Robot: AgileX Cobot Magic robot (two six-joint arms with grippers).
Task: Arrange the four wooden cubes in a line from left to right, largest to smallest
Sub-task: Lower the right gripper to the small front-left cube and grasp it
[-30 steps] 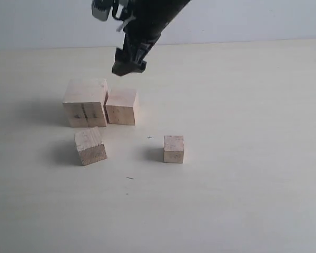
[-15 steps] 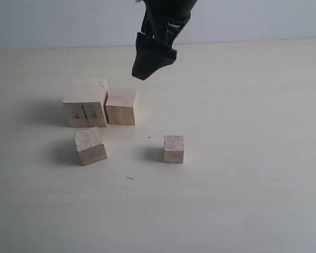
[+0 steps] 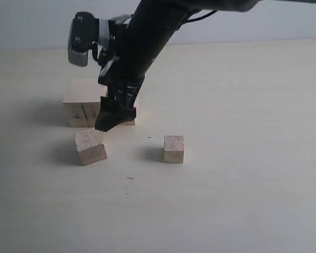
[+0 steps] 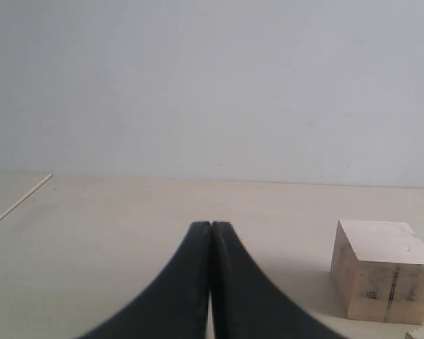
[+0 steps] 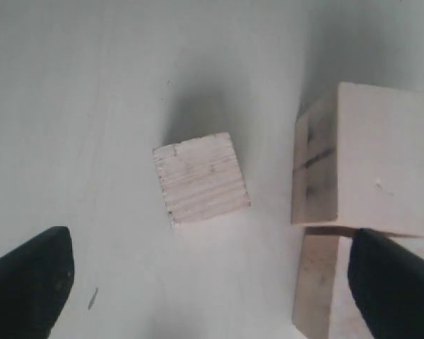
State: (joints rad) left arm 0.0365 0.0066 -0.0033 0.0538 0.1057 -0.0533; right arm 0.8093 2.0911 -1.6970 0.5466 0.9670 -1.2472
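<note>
Four pale wooden cubes on a light table [image 3: 242,105], with the right arm reaching across from the upper right of the exterior view. The right gripper [image 3: 114,118] hangs low over the left-hand group, above and to the right of the third cube [image 3: 90,146] and in front of the second cube [image 5: 321,282], which it largely hides from the exterior camera. In the right wrist view its two black fingers [image 5: 28,282] stand wide apart with bare table and part of the second cube showing between them; the third cube lies ahead of the gap, roughly midway across it, untouched. The largest cube [image 3: 83,103] stands at the far left of the group, with the second cube just beside it on its right; whether the two touch cannot be told. The smallest cube [image 3: 174,148] sits alone, well apart to the right of the gripper. The left gripper [image 4: 210,233] is away from the group, its fingers pressed together and holding nothing, the largest cube ahead of it and to one side. The largest cube turns its seamed face to the exterior camera, the seam upright with dark marks either side, too small to read as writing. The third cube is twisted out of square with the others, a corner turned toward the exterior camera
</note>
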